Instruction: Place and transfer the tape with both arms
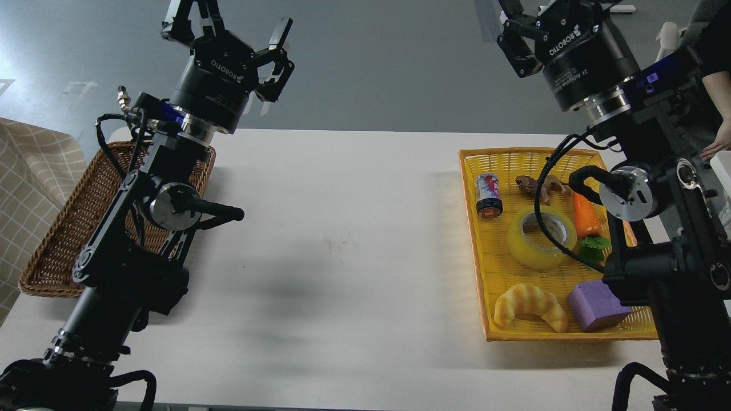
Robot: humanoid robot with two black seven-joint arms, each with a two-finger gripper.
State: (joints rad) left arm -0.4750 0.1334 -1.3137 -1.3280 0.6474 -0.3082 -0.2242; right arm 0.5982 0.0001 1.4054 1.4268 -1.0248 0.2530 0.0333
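A brown wicker basket [51, 245] sits at the table's [342, 240] left edge, partly behind the left arm [137, 240]. The left end effector [240, 28] is raised above the table's far edge, fingers spread and holding nothing. On the right, a yellow tray [482, 274] holds a can [489, 195], the tape [539, 238] lying flat at its middle, a croissant [530, 307] and a purple block [597, 305]. The right end effector [522, 23] is cut off by the top edge; it is open.

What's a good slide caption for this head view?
Both claws, left and right, raised; tape roll waits in the yellow basket.
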